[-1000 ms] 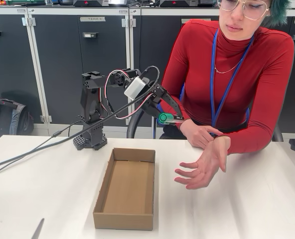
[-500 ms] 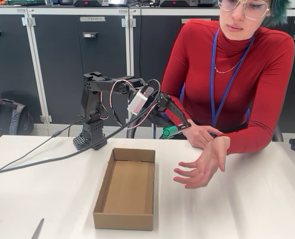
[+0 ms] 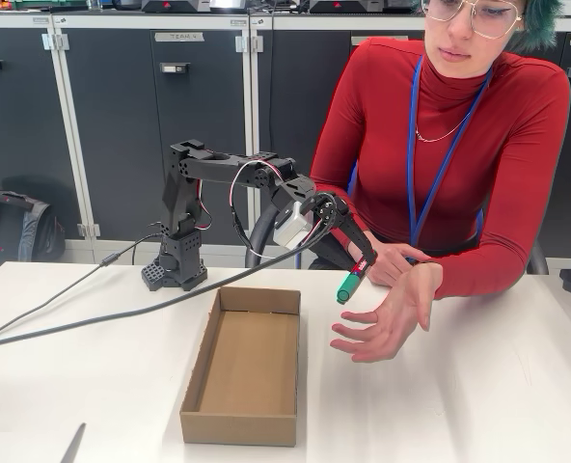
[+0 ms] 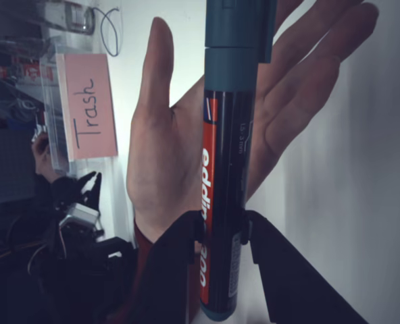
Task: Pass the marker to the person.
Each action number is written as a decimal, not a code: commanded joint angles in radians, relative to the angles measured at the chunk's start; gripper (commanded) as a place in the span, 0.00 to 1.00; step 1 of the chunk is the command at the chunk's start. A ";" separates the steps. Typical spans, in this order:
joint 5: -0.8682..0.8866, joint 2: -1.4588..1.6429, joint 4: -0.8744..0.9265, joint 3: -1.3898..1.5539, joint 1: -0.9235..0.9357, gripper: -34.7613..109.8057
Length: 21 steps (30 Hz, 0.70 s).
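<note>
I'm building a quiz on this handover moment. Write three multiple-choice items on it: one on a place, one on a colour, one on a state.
1. Where is the marker's cap end?
A. Inside the box
B. Above the person's open hand
C. Flat on the table

2. What colour is the person's sweater?
A. Red
B. Yellow
C. White

3. What is the end effector doing?
A. Open, holding nothing
B. Shut on the marker
C. Gripping the box wall

Answers:
1. B: in the fixed view the green cap points down at the open hand, and in the wrist view the palm lies behind the marker.
2. A: the sweater is red.
3. B: the end effector clamps the marker's body from both sides; the box sits apart on the table.
</note>
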 commanded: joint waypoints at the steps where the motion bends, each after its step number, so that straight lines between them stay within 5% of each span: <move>1: -0.052 0.057 -0.005 0.006 -0.061 0.21; 21: -0.199 0.000 -0.181 0.051 -0.005 0.21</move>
